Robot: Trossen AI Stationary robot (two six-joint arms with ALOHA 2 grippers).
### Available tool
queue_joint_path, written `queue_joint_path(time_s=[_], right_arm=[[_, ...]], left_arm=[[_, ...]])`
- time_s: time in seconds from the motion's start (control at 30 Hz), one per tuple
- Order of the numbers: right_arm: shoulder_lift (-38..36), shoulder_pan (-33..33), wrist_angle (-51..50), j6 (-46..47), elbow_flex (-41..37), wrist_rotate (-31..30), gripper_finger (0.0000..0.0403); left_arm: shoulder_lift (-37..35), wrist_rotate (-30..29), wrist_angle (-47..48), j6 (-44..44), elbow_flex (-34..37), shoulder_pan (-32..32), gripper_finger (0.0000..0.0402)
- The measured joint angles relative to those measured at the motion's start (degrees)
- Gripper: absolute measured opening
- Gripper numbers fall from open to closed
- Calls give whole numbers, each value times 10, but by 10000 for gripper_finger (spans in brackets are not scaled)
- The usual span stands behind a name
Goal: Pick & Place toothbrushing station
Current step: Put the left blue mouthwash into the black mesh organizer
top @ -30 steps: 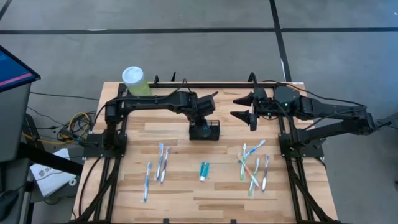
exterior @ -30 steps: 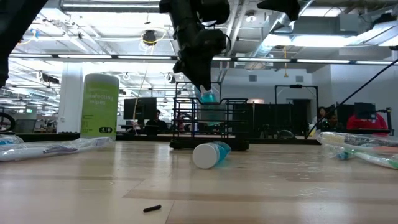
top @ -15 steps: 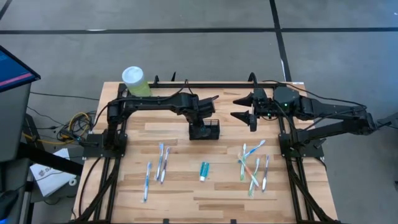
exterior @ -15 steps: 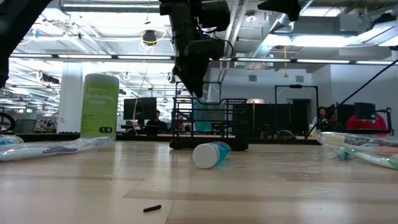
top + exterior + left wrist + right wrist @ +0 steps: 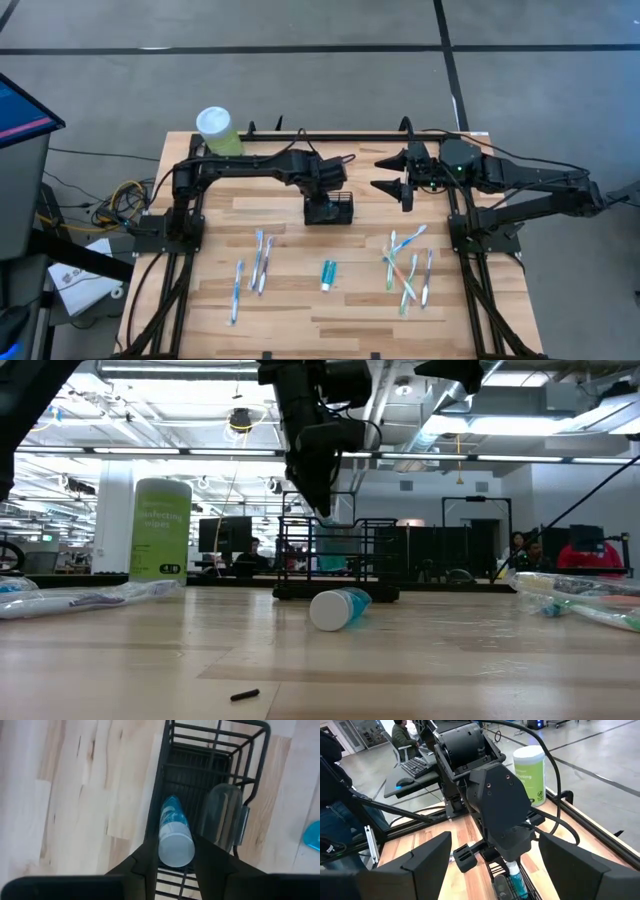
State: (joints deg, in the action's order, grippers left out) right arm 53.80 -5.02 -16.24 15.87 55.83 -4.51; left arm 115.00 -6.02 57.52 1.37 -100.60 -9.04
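The toothbrushing station, a black wire caddy [image 5: 332, 210], stands on the table's far middle. My left gripper [image 5: 176, 847] hangs over the caddy's left end, pointing steeply down, shut on a blue-and-white toothpaste tube [image 5: 173, 827]. The tube reaches down into the caddy [image 5: 215, 775]. A greyish clear piece [image 5: 222, 815] stands in the compartment beside it. In the low view the gripper [image 5: 318, 500] is just above the caddy [image 5: 340, 560]. My right gripper [image 5: 395, 176] waits open, raised off the table to the caddy's right. My left gripper pinches the tube's white cap end [image 5: 176, 859] between its two fingers. The fingers come from above, pointing steeply down. The tube hangs nearly upright below them, its lower end inside the caddy's left compartment; whether it touches the bottom I cannot tell.
A second toothpaste tube [image 5: 328, 274] lies near the table's middle. Toothbrushes lie at the near left [image 5: 258, 262] and in a bunch at the near right [image 5: 408, 268]. A green canister [image 5: 218, 130] stands at the far left corner. People sit in the room behind.
My left gripper has rolled about its own axis while staying over the caddy. The tube it holds has swung from tilted at the caddy's top to nearly upright, and its lower end has gone down inside the caddy.
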Motion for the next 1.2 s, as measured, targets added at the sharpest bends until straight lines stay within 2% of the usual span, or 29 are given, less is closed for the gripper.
queue_joint_path(time_s=[1.2], right_arm=[[23, 0, 0, 0, 0, 0, 292]], left_arm=[[22, 18, 12, -9, 1, -8, 92]])
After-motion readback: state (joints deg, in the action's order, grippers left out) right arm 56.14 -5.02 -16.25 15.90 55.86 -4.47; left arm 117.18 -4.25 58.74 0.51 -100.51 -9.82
